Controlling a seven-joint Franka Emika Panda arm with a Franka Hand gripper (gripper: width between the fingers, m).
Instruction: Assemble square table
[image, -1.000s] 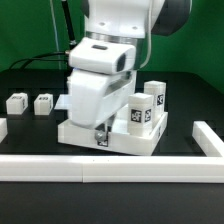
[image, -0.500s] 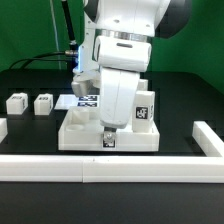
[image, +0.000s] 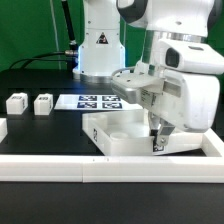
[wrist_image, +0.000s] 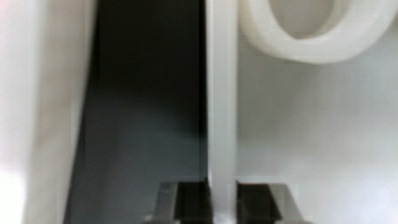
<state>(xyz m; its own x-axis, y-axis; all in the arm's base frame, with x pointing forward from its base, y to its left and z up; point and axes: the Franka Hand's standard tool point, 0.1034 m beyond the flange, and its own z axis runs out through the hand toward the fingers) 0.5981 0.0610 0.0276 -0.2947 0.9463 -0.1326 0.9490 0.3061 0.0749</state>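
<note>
1. the gripper is clamped on the front rim of the tabletop. in the wrist view that thin white wall runs straight between the two dark pads, which press on it from both sides.
2. what changed: half a second ago the gripper and the tabletop were mid-table, in front of the marker board. now both are well toward the exterior view's right, and the tabletop has turned, one corner pointing to the exterior view's left. the arm has dragged it along by the rim.
3. the tabletop now appears to rest on the table, directly under and beside the gripper. its far end is close to the corner of the border rail. i judge it is being set against that corner to brace it for fitting legs.
4. a leg and a second leg lie well apart from the gripper, toward the exterior view's left. the legs seen by the tabletop a second ago are now hidden behind the arm.
5. a raised ring sits on the tabletop floor just beyond the pads, probably a leg socket.
</note>
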